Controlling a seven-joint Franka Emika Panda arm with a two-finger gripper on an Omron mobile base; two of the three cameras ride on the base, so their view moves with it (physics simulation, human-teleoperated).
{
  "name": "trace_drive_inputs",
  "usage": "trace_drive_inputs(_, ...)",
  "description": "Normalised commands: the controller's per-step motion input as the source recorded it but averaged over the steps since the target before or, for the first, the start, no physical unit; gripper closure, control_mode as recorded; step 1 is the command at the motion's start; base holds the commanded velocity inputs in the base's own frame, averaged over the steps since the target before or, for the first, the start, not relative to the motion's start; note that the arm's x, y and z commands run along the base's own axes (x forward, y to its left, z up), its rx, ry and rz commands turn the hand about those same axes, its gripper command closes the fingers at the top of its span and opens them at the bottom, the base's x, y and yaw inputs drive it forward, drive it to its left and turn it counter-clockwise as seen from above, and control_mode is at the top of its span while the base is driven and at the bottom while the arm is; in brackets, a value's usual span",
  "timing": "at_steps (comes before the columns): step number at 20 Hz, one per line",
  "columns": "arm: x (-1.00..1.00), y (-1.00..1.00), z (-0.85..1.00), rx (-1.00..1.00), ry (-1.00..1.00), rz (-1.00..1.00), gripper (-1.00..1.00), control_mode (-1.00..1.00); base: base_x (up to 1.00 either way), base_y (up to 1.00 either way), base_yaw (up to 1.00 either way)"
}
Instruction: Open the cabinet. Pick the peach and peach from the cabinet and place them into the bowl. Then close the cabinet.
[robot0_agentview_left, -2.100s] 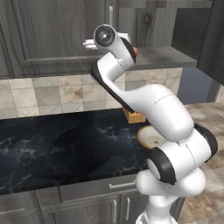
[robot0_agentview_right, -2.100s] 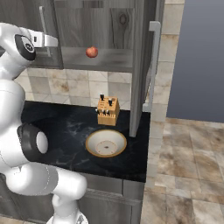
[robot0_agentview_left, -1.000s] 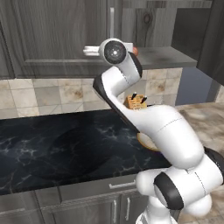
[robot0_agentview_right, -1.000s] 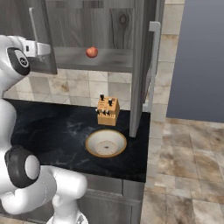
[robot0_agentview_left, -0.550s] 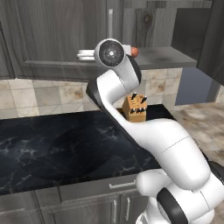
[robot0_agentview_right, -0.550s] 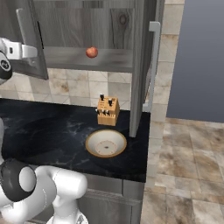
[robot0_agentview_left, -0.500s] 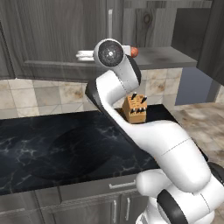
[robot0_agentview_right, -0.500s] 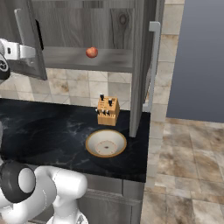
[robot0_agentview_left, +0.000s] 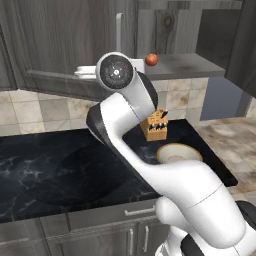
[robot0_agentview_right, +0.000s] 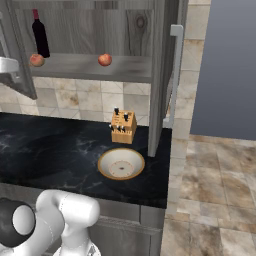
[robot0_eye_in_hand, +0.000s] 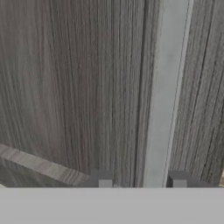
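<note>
The cabinet (robot0_agentview_right: 90, 30) stands open, its right door (robot0_agentview_right: 161, 75) edge-on and its left door (robot0_agentview_left: 55, 40) swung out wide. On its shelf lie one peach (robot0_agentview_right: 104, 60) in the middle and a second peach (robot0_agentview_right: 36, 60) at the left; the middle peach (robot0_agentview_left: 151, 59) shows past my arm. The bowl (robot0_agentview_right: 121, 164) sits on the counter below, with nothing in it. In the hand view my gripper (robot0_eye_in_hand: 139, 180) straddles the left door's silver handle (robot0_eye_in_hand: 166, 87), open, with a gap beside the left fingertip (robot0_eye_in_hand: 99, 179). My hand (robot0_agentview_left: 84, 72) reaches left at the door's lower edge.
A wooden knife block (robot0_agentview_right: 123, 127) stands behind the bowl on the black marble counter (robot0_agentview_right: 50, 150). A dark wine bottle (robot0_agentview_right: 40, 32) stands on the shelf above the left peach. The right door's long handle (robot0_agentview_right: 175, 75) juts over the counter's right end.
My arm has swung left and pulled the left door wider, uncovering the left peach and the bottle. The jaws have loosened from the handle.
</note>
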Motion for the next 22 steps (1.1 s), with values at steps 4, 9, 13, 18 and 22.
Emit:
trace_drive_inputs(4, -0.66, 0.46, -0.04, 0.0, 0.0, -0.03, 1.0, -1.0, 0.0, 0.0, 0.0)
trace_drive_inputs(9, -0.37, 0.4, -0.04, 0.0, 0.0, -0.07, 1.0, -1.0, 0.0, 0.0, 0.0)
trace_drive_inputs(13, -0.35, 0.41, -0.06, 0.0, 0.01, -0.05, 1.0, -1.0, 0.0, 0.0, 0.0)
trace_drive_inputs(18, -0.29, 0.36, -0.08, 0.0, 0.04, -0.03, -1.0, -1.0, 0.0, 0.0, 0.0)
trace_drive_inputs(22, -0.03, 0.07, -0.03, 0.0, 0.08, 0.0, -1.0, -1.0, 0.0, 0.0, 0.0)
